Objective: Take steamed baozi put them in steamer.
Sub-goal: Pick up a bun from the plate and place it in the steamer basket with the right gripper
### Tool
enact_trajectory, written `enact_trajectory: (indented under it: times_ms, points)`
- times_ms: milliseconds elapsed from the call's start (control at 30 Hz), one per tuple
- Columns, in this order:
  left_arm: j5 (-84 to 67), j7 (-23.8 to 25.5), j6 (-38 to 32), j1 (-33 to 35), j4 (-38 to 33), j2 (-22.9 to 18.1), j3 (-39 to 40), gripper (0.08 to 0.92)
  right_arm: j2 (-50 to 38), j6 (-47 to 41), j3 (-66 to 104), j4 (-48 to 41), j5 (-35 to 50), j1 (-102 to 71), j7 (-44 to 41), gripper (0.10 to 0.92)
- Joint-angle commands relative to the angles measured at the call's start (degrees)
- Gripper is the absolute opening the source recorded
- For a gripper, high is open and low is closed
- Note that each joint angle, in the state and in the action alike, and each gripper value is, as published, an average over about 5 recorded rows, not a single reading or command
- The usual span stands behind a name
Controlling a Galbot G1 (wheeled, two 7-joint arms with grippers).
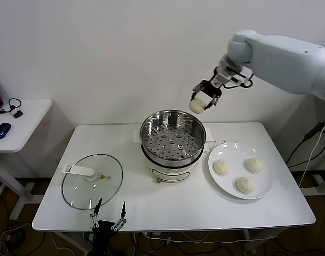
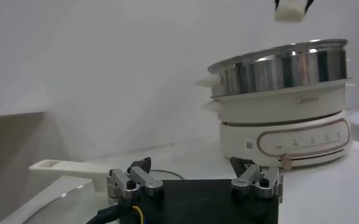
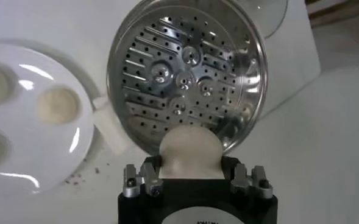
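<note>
On a white counter (image 1: 167,208), the right gripper (image 1: 205,99) grips one cream-white round dough bun (image 1: 197,105) above the shiny perforated steel steamer (image 1: 172,136); the left gripper (image 1: 110,214) idles spread wide near the counter's front edge.

One cream baozi (image 1: 197,105) held above the steel steamer's (image 1: 172,140) far right rim; three baozi (image 1: 222,167) lie on its right.

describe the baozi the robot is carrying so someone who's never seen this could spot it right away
Start at the shiny steel steamer on its white cooker base in the middle of the table. Look just above its far right rim, where the right gripper hangs in the air, shut on a round cream-white baozi. Unlike the three buns lying on the white plate to the right, this one is off the table.
</note>
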Motion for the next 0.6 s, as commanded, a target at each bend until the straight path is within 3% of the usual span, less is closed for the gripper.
enact_trajectory:
  times_ms: [33,600]
  points:
    - [-0.28,-0.07,-0.04,-0.44,0.24,-1.74,-0.16,0.823,10.80,5.51,2.47,-9.45,-6.68,-6.56,2.38,0.653]
    - [-0.55,-0.05,-0.23,-0.92,1.01,-1.23,-0.25,0.823,11.78,5.51,3.53,-12.03,-8.61,-13.94,2.54,0.653]
